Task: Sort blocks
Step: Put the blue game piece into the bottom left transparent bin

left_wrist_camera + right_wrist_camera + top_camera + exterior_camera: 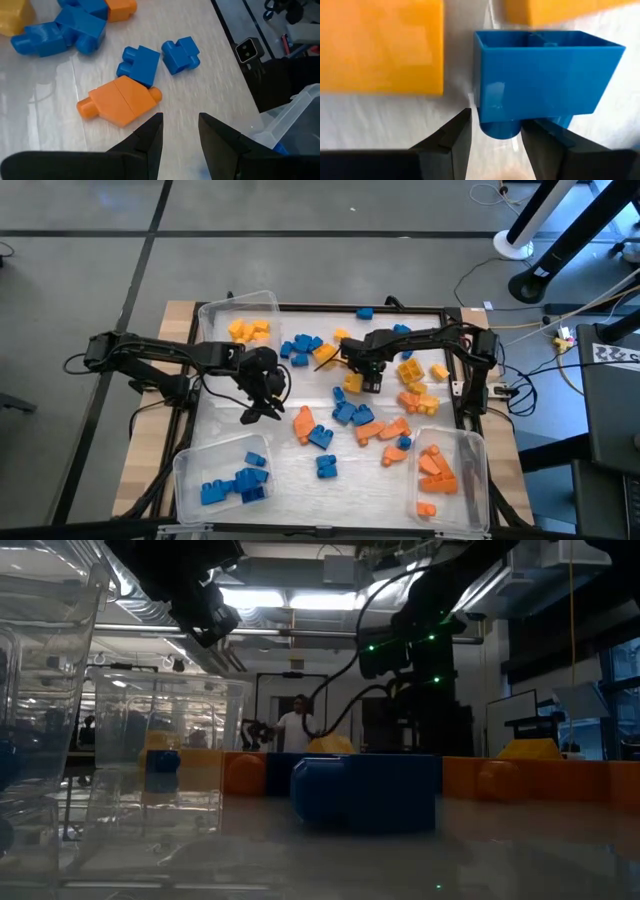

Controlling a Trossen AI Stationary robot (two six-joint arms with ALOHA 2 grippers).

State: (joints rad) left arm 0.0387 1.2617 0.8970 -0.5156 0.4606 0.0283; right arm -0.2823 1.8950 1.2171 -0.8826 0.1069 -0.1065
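Observation:
Blue, orange and yellow blocks lie scattered on the white tray (300, 465). My right gripper (368, 380) points down over the tray's middle and is open. In its wrist view its fingertips (502, 137) stand on either side of a round stud (500, 129) of a blue block (545, 75), which lies on its side on the tray next to a yellow block (380, 45). I see no touch. My left gripper (180, 135) hangs open and empty above the tray's left part (262, 405), near an orange block (120, 100) and two blue blocks (140, 65).
Three clear bins stand at the tray's corners. The far-left bin (245, 330) holds yellow blocks, the near-left bin (230, 480) blue ones, and the near-right bin (440, 475) orange ones. A black frame (455, 395) borders the tray. A person stands far behind the table (297, 725).

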